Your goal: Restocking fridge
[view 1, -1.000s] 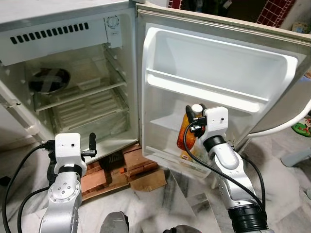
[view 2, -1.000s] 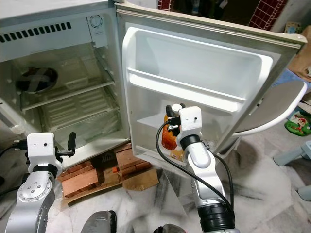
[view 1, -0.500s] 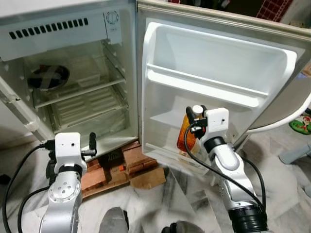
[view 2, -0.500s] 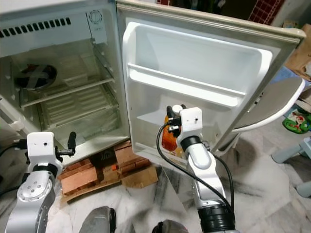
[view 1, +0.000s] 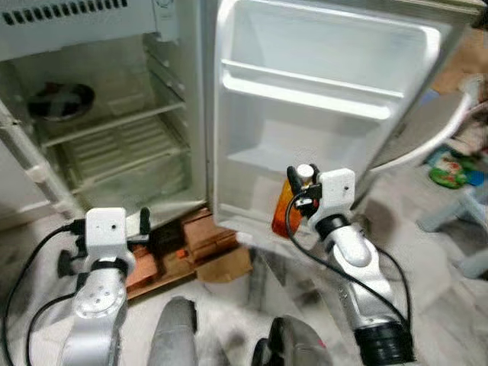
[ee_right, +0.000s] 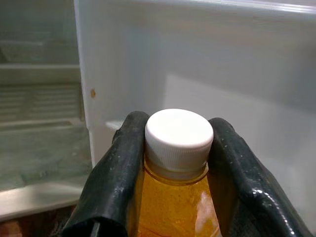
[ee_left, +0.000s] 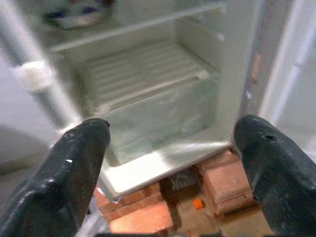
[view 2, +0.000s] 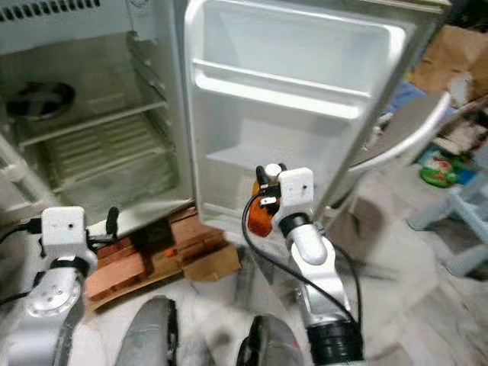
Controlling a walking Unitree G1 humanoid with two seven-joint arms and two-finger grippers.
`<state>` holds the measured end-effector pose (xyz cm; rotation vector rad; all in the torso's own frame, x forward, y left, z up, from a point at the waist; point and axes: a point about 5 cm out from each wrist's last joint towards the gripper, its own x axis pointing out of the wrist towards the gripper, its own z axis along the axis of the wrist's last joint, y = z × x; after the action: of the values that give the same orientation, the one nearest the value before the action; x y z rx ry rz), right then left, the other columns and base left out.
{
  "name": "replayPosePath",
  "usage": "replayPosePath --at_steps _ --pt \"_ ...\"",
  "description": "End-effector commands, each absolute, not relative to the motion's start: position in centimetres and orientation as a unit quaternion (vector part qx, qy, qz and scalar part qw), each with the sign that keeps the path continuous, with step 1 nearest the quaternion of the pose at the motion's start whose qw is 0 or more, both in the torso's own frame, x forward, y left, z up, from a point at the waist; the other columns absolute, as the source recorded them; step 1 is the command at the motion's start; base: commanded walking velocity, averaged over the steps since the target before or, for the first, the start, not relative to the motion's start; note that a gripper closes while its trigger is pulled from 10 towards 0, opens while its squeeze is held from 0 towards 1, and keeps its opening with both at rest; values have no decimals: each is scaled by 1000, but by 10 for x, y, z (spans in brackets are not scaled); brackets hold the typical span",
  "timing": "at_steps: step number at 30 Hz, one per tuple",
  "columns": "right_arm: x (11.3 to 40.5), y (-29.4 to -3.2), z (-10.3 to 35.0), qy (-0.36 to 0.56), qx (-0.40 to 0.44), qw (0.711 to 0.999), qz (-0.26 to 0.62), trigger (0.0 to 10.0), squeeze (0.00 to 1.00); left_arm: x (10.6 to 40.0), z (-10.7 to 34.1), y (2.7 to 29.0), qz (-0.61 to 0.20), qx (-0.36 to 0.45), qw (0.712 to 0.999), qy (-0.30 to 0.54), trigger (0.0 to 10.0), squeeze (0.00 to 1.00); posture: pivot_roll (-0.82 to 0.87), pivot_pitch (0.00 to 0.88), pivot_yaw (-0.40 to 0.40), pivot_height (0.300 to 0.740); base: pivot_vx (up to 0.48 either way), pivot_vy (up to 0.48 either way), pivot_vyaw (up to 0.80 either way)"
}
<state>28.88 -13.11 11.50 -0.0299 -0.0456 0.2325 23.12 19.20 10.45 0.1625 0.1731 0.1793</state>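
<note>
Compared with a second ago, your whole view sits lower and blurs, so the camera has moved; against the door, the bottle reads as further out from the bottom bin than it did.

Nearest you: right gripper (ee_right: 173, 163) is clenched on the bottle (view 1: 287, 212) just under its white cap (ee_right: 178, 134), one finger on each side of the neck. Orange liquid shows below the cap. You hold the bottle in the air in front of the door (view 1: 328, 91), at about the level of the bottom bin, not resting on anything.

Left gripper (ee_left: 168, 173) hangs empty, fingers spread wide, low before the fridge body (view 1: 91, 15). Bricks (view 1: 194, 236) prop the cabinet up.

Further in: glass shelf (view 1: 107, 126) carries a dark dish (view 1: 59, 99) at the back; the crisper (ee_left: 148, 94) below looks bare.

Risks, as judgement:
- The hold is on the neck only. A full bottle may swing or slip if you step hard.
- Blurred views make the bin lip hard to place; a low approach could knock the bottle base against it.
- The open door may swing if pushed.
- Your feet are close to the bricks; a nudge could unsettle the fridge.
</note>
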Motion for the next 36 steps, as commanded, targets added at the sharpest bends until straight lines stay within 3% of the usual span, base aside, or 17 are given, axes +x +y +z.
replayPosePath --at_steps 1,14,36 --pt "292 -128 127 -48 -13 991 123 10000 0 226 99 195 98 85 986 102 10000 0 166 119 -80 625 0 0 0" --pt "294 -126 130 -57 -9 990 131 10000 0 228 102 198 104 93 986 93 10000 0 164 124 -83 615 0 0 0" --pt "296 -116 139 -75 -1 982 174 10000 0 230 102 197 106 93 986 85 10000 0 162 108 -85 615 398 0 0"
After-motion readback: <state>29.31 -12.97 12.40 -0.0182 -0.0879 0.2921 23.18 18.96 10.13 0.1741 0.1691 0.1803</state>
